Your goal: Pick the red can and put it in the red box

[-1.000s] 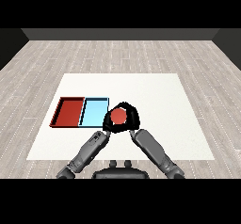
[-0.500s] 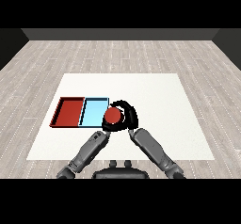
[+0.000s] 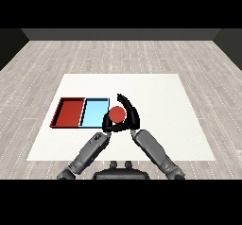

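Note:
The red can (image 3: 116, 114) is up off the table at the right edge of the light blue tray (image 3: 93, 112). My right hand (image 3: 132, 119) is curled round the can, with its fingers arching over the top right of it. The red tray (image 3: 70, 113) lies to the left of the blue one, and nothing is in it. My left hand (image 3: 107, 124) sits just below and to the left of the can, partly hidden by it, near the blue tray's front right corner.
Both trays lie side by side on the left half of the white table (image 3: 160, 96). A wooden floor surrounds the table. Both forearms come in from the bottom and meet near the table's middle.
The red can has stayed in about the same spot, at the blue tray's right edge. The left hand has hardly moved.

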You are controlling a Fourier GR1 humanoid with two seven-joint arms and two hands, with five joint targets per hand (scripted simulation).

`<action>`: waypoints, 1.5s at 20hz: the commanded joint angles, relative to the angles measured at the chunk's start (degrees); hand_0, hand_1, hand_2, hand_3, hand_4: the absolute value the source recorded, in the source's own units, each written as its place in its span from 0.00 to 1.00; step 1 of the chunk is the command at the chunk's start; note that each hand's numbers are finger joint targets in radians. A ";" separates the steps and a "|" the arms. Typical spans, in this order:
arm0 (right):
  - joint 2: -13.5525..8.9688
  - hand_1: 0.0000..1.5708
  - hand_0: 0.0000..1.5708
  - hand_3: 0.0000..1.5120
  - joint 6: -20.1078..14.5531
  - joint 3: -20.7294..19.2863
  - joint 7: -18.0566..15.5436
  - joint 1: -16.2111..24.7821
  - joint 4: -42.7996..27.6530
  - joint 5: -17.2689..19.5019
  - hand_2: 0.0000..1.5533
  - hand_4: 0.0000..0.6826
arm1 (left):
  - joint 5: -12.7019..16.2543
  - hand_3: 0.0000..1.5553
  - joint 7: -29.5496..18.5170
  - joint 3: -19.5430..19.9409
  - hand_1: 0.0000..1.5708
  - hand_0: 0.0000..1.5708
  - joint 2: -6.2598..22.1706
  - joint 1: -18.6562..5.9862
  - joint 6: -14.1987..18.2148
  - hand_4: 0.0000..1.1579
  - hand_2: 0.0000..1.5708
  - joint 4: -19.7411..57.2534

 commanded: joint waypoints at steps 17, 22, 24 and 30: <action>-3.26 0.00 0.00 0.00 7.02 -7.31 -0.82 12.62 -11.99 0.23 0.00 0.00 | -4.48 0.94 5.33 6.88 1.00 1.00 2.75 -1.32 -1.04 0.98 0.99 -3.90; -7.53 0.00 0.00 0.00 12.09 -12.97 2.49 16.41 -20.16 -5.55 0.00 0.00 | -4.34 0.95 6.66 11.14 1.00 1.00 7.20 0.19 -3.61 0.98 1.00 -6.75; -9.14 0.00 0.00 0.00 12.23 -14.55 1.50 19.63 -22.71 -5.41 0.00 0.00 | -3.98 0.95 4.22 14.57 1.00 1.00 6.98 -3.07 -5.51 0.98 1.00 -0.44; -10.73 0.00 0.00 0.00 14.34 -18.21 -0.87 25.19 -19.61 -6.74 0.00 0.00 | -6.38 0.96 13.50 18.47 1.00 1.00 17.70 -1.19 -3.10 0.97 1.00 -8.11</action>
